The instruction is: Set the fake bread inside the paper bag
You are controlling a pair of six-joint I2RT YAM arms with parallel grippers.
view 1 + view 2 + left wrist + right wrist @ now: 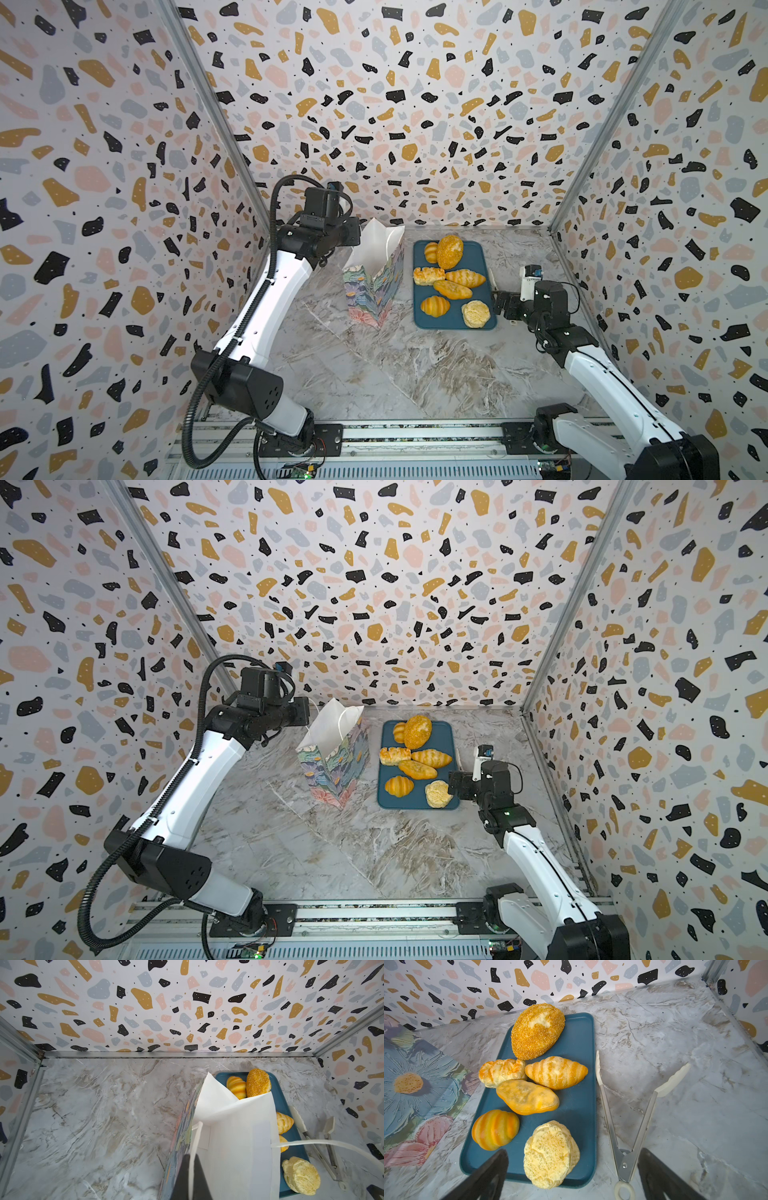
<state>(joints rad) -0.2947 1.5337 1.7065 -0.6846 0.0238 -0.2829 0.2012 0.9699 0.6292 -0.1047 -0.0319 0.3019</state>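
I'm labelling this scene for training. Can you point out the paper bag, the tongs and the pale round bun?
paper bag [362, 291]: in a top view, on its floral outer wall.
tongs [624, 1160]: in the right wrist view, on the metal hinge.
pale round bun [550, 1153]: in the right wrist view, on its cracked top.

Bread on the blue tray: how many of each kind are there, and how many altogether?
Crumbed oval loaf: 1
Pale round bun: 1
Striped ridged rolls: 3
Smooth oblong loaf: 1
Rectangular pastry: 1
Total: 7
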